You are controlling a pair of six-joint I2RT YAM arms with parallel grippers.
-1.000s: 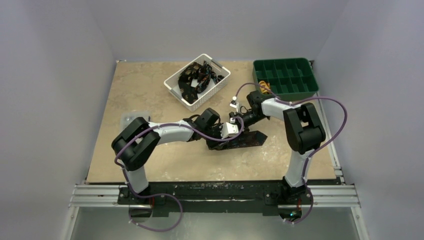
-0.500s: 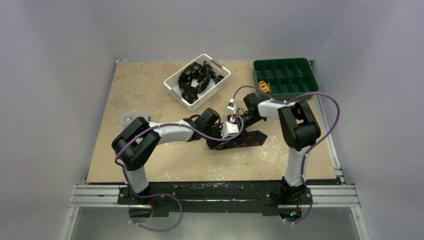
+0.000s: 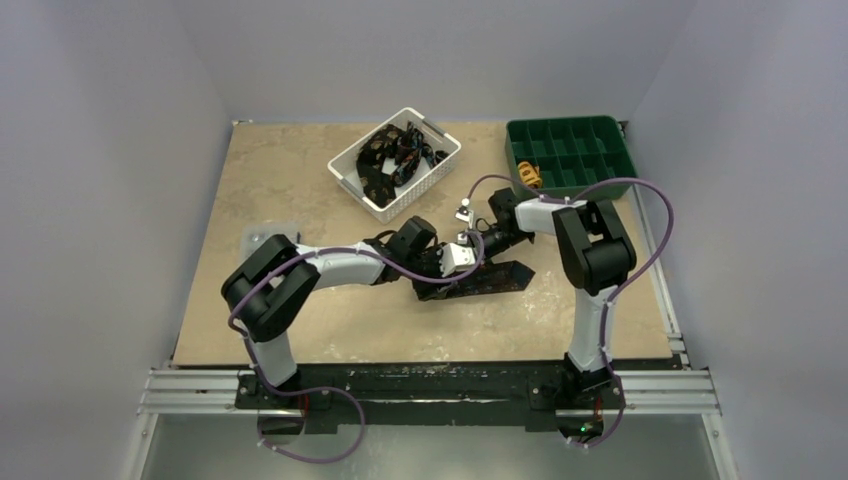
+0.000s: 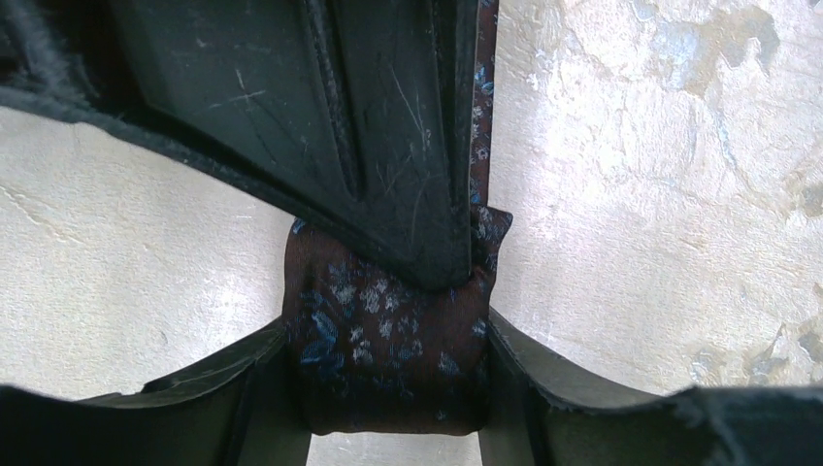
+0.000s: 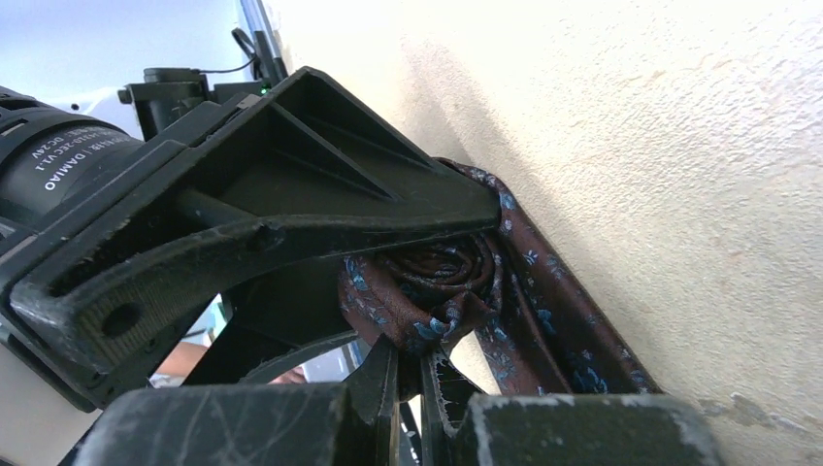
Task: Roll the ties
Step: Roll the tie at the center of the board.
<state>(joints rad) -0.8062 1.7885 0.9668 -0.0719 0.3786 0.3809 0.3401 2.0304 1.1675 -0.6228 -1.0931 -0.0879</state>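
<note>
The right gripper (image 5: 417, 374) has its fingers pressed almost together, pinching a fold of the tie (image 5: 437, 282) at the near edge of its rolled end. The left gripper (image 4: 386, 335) has its fingers (image 4: 247, 388) spread to the width of that roll, one touching each side of it, so the roll sits clamped between them just above the table (image 3: 290, 180).

The right wrist view looks into the roll end-on and shows the spiral of wraps, so the roll's axis runs along the right gripper. The unrolled length leaves the roll and lies flat against the tabletop. The left wrist view shows only the outer wrap, with its pale blue flower marks, and a narrow strip of the tail running up alongside the right gripper's finger. It does not show the spiral.

Only the top view gives the lie of the whole tie. Its long axis runs roughly left to right across the middle of the table. The roll is at the left end, under the two grippers, and the flat end points right and slightly away from the arm bases. The fingers themselves are too dark and crowded to make out there.

Farther back, a white basket (image 3: 425, 185) holds a tangled heap of dark ties (image 3: 395, 155). At the far right, a green tray (image 3: 590, 186) with compartments holds one small yellow-orange item (image 3: 528, 176) in a near-left compartment.
</note>
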